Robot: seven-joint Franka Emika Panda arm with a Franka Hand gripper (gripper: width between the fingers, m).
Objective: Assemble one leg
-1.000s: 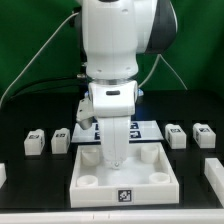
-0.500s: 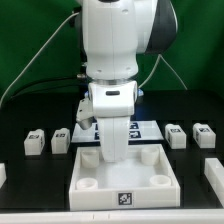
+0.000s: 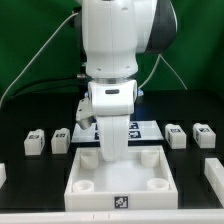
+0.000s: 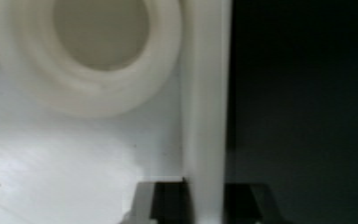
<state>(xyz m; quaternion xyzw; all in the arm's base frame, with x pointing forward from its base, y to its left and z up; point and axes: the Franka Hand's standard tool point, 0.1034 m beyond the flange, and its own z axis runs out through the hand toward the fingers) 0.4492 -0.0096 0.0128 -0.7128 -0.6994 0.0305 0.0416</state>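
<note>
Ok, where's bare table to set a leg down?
Bare black table in front of the two legs on the exterior view's left, beside the panel. Crowded mid-scene: the arm stands in the panel, marker board behind.

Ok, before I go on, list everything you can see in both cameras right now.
legs: four, white with black-and-white tags, two on the exterior view's left of the panel, two on its right
panel: one, white, square with raised rim and corner sockets, front centre of the table
marker board: one, white with tags, behind the arm
cut-off pieces: two, white, at the picture's left and right edges, cannot identify
table: one, black
backdrop: one, green
arm: one, white, over the panel
jaws: one pair, dark, closed on the panel's rim in the wrist view
</note>
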